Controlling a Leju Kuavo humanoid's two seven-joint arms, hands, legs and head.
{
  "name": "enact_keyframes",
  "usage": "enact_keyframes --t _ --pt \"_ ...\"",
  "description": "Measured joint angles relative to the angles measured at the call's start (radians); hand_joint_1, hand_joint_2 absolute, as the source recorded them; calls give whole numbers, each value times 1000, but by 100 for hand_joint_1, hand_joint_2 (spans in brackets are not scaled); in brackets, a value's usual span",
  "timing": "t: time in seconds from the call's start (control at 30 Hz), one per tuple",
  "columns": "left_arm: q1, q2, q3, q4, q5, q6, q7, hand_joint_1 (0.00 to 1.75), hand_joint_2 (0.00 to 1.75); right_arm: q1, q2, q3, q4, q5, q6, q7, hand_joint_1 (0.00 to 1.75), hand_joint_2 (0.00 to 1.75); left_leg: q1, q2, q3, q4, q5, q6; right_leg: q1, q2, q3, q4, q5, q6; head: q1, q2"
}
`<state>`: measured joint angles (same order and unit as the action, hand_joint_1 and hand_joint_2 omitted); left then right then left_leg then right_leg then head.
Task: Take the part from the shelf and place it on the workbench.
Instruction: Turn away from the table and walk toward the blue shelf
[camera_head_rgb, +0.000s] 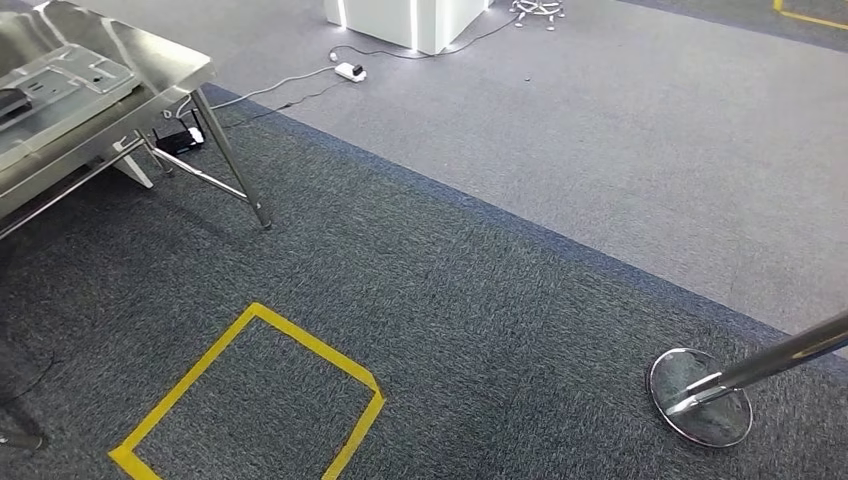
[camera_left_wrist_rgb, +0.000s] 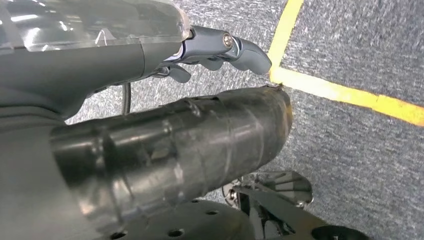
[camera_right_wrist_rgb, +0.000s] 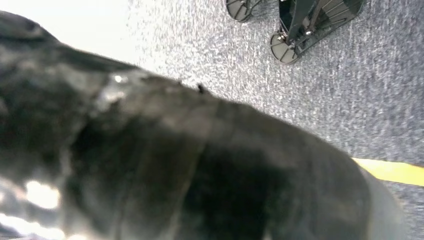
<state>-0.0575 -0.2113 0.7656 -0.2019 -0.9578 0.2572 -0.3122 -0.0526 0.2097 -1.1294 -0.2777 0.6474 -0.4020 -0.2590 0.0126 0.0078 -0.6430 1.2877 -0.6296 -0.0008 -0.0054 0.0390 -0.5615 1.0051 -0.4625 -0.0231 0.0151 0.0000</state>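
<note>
A large dark, glossy, blurred shape (camera_right_wrist_rgb: 190, 170) sits very close to the lens, spreading from about nine o'clock across the middle to five o'clock; it is too soft to tell what it is, or how any fingers lie. Behind it runs speckled grey carpet (camera_right_wrist_rgb: 350, 100). At roughly four o'clock a strip of yellow tape (camera_right_wrist_rgb: 395, 171) lies flat on the carpet, its near end hidden by the dark shape. Up around one o'clock stand dark metal frame pieces with round disc-like feet (camera_right_wrist_rgb: 282, 47) resting on the carpet, well apart from the tape.
</note>
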Motion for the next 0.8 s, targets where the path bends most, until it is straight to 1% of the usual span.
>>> enact_keyframes --t 0.03,0.07,0.1,0.13,0.17,0.2,0.23,0.27,0.3,0.33,0.37,0.4,0.43,0.47,0.5,0.53,0.57,0.6,0.63,0.67,0.7,0.73,0.77,0.8 --pt "0 0 0 0 0 0 0 0 0 0 0 0 0 1 0 1 0 0 1 -4 25 -57 39 1 0 13 0 3 0 1 0 0" --pt "0 0 0 0 -1 0 0 0 0 0 0 0 0 1 1 1 0 0 3 -21 57 -133 77 4 -1 24 0 6 -2 3 0 0" --pt "0 0 0 0 -2 0 0 0 0 -1 0 0 0 2 1 2 0 0 3 -38 85 -200 105 7 0 35 -3 12 -3 8 0 0" --pt "-1 0 0 0 -2 0 -1 0 0 -2 0 0 0 3 1 2 0 0 2 -52 104 -245 121 11 0 44 -6 16 -4 14 0 0" --pt "-2 1 0 0 -3 0 -1 0 0 -2 0 0 0 3 1 2 0 0 1 -62 110 -264 123 16 0 51 -10 18 -4 20 0 0" --pt "-3 1 0 0 -3 0 -1 0 0 -1 0 0 0 4 1 2 0 0 -2 -58 110 -266 123 20 0 58 -12 18 -2 28 0 0" --pt "-4 1 0 0 -3 0 -1 0 0 0 0 0 0 4 1 2 0 0 -1 -49 111 -269 127 27 -1 65 -14 16 0 35 0 0" --pt "-5 2 1 0 -3 0 -2 0 0 2 0 0 0 4 1 2 0 0 -1 -40 114 -275 132 35 -1 62 -16 20 -3 40 0 0" --pt "-5 2 1 0 -3 0 -2 0 0 2 0 0 0 4 1 2 0 0 1 -29 116 -281 137 43 -1 48 -25 37 -15 44 1 0" --pt "-5 2 1 0 -3 0 -2 0 0 1 0 0 0 4 1 2 0 0 2 -18 116 -287 141 50 0 28 -42 74 -39 47 2 0" --pt "-4 2 1 0 -4 -1 -3 0 0 0 0 0 0 4 1 2 0 0 1 -7 116 -288 143 54 -1 3 -69 131 -73 50 3 0" --pt "-3 2 1 0 -4 -1 -3 0 0 -1 0 0 0 5 2 2 0 0 -1 5 115 -289 143 56 -2 -15 -102 200 -108 53 4 0" --pt "-2 2 1 0 -4 -2 -3 0 0 -2 0 0 0 5 2 2 0 0 -2 17 114 -288 143 57 -4 -25 -132 262 -133 56 3 0" --pt "-1 3 1 0 -4 -2 -4 0 0 -1 0 0 0 6 2 2 0 0 -3 29 113 -288 142 57 -6 -30 -149 299 -141 59 3 0" --pt "-1 3 1 0 -4 -2 -4 0 0 -1 0 0 0 7 2 2 0 0 -4 40 113 -288 141 57 -8 -34 -146 296 -129 60 3 0" --pt "-2 3 1 0 -4 -3 -4 0 0 0 0 0 0 8 2 2 0 0 -4 50 115 -287 139 55 -9 -40 -122 252 -100 60 3 0" --pt "-3 3 1 0 -5 -3 -5 0 0 0 0 0 0 8 2 3 0 0 -4 58 117 -286 136 53 -9 -54 -81 179 -64 58 3 0" --pt "-3 3 1 0 -5 -4 -5 0 0 0 0 0 0 9 2 3 0 0 -6 66 120 -284 133 49 -7 -71 -42 106 -37 54 3 0" --pt "-4 3 1 0 -6 -4 -6 0 0 -1 0 0 0 11 2 3 0 0 -8 74 123 -283 129 44 -3 -84 -13 50 -20 49 3 0" --pt "-4 3 1 0 -6 -5 -6 0 0 -2 -1 0 0 13 3 3 0 0 -9 81 125 -282 126 38 0 -91 1 20 -13 43 3 0" --pt "-5 3 1 0 -6 -5 -7 0 0 -2 -1 0 0 15 3 3 0 0 -10 87 127 -282 124 32 4 -88 2 14 -15 37 3 0" --pt "-7 3 1 0 -7 -5 -7 0 0 -2 -1 0 0 17 3 3 0 0 -10 95 130 -284 123 27 4 -78 0 11 -13 32 3 0" --pt "-8 4 1 0 -7 -6 -8 0 0 -1 -1 0 0 18 3 3 0 0 -9 94 132 -282 120 21 2 -69 1 8 -11 26 3 0" --pt "-9 4 1 0 -7 -6 -9 0 0 0 -1 0 0 20 3 3 0 0 -7 79 129 -270 109 16 0 -60 2 4 -7 19 3 0"
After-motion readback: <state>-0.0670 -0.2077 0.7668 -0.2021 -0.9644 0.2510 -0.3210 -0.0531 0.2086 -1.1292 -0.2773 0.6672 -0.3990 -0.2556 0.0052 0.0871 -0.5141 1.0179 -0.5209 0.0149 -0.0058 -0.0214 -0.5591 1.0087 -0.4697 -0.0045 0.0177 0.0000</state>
